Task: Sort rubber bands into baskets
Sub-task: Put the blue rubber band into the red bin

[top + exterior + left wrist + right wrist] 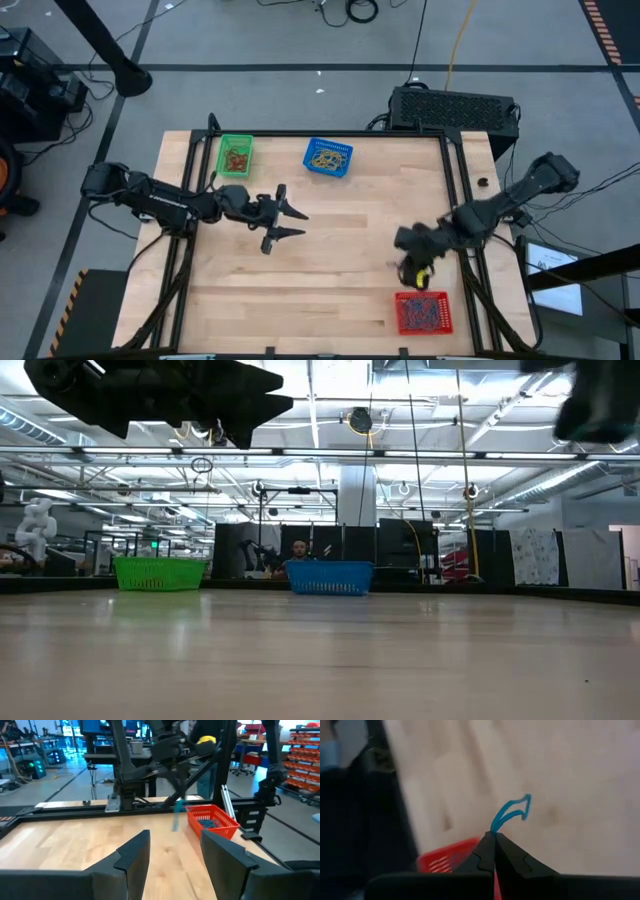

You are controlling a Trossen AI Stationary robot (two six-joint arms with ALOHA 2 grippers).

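Above the red basket [424, 312], the right gripper [494, 839] pinches a blue rubber band [512, 811]. Over mid-table, the left gripper [290, 223] hangs partly open.

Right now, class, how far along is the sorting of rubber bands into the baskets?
Nearly finished, it seems. Done: bands already lie in the green basket, blue basket and red basket, and no loose bands show on the table. In hand: the right end effector, beside the red basket, pinches a blue band. Left: dropping that band. The left end effector waits open mid-table.
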